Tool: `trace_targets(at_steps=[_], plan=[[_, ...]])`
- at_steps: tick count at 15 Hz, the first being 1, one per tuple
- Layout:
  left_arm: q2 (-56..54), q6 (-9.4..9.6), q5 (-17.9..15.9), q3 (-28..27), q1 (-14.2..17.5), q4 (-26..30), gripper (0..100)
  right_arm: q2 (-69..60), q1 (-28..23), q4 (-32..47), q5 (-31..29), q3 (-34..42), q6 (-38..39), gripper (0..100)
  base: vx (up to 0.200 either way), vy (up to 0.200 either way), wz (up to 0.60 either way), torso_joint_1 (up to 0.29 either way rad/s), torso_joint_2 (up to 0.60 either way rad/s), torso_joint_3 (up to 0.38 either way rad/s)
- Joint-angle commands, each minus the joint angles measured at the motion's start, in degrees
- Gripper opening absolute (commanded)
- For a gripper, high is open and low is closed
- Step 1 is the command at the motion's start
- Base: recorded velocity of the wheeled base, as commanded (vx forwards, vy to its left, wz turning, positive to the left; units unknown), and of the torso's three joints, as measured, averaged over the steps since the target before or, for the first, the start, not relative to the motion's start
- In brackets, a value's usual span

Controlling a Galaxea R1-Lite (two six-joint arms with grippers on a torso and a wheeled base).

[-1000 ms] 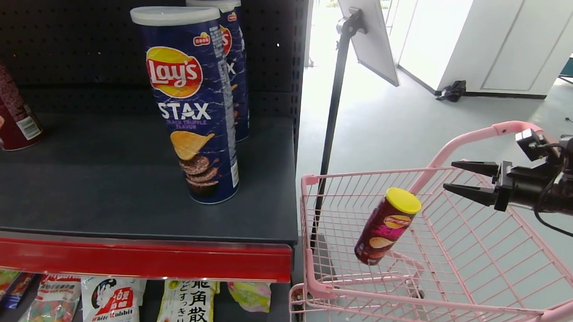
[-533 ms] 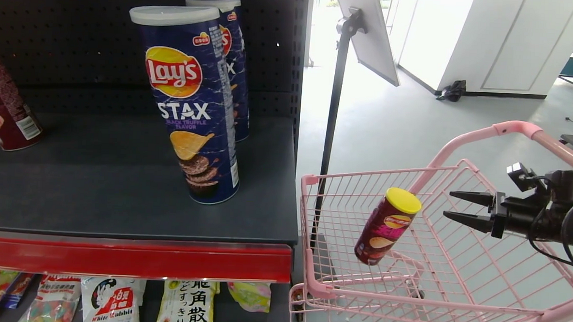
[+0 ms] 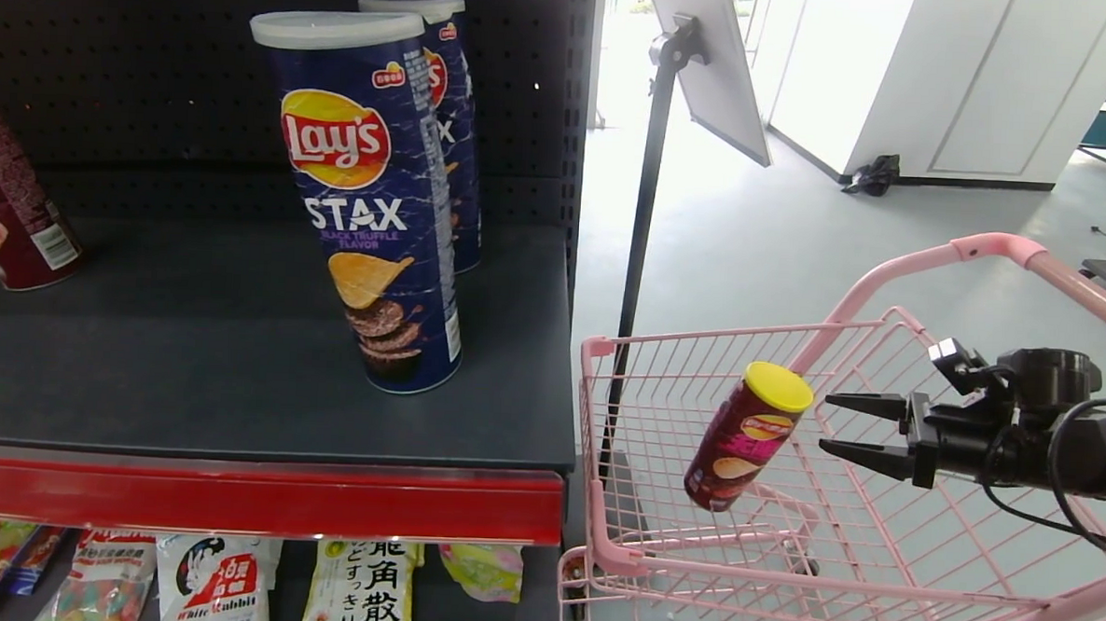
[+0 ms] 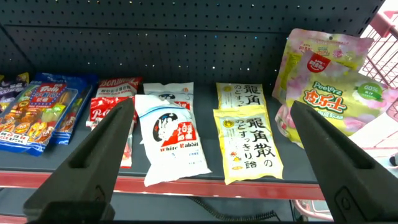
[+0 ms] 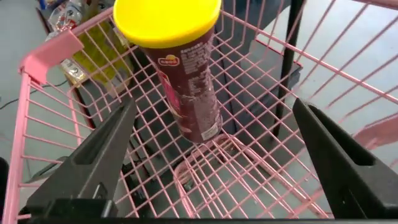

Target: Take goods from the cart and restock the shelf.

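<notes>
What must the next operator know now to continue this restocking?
Right claw: open, pointing at the maroon cylindrical chip can with yellow lid, not touching.
Left claw: open, empty, facing snack bags on the lower shelf.
The can leans inside the pink wire cart.
Two dark-blue chip cans stand on the dark upper shelf.
Done: no grasp yet.
Left: grasp the can, shelve it.

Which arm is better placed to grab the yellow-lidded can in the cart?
Right. The right gripper is open beside the can in the cart; the left gripper faces snack bags on a shelf.
</notes>
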Motion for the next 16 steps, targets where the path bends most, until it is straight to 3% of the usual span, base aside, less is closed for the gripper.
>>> trace_targets(at_steps=[1,16], plan=[[0.07,-0.04,0.0,0.01,0.02,0.0,100,0.74,1.09,0.01,-0.01,-0.2,0.04,100,0.0,0.0,0.0,0.0,0.0,0.0],[0.07,-0.04,0.0,0.01,0.02,0.0,100,11.2,8.65,-0.08,0.08,-8.11,0.22,100,0.0,0.0,0.0,0.0,0.0,0.0]])
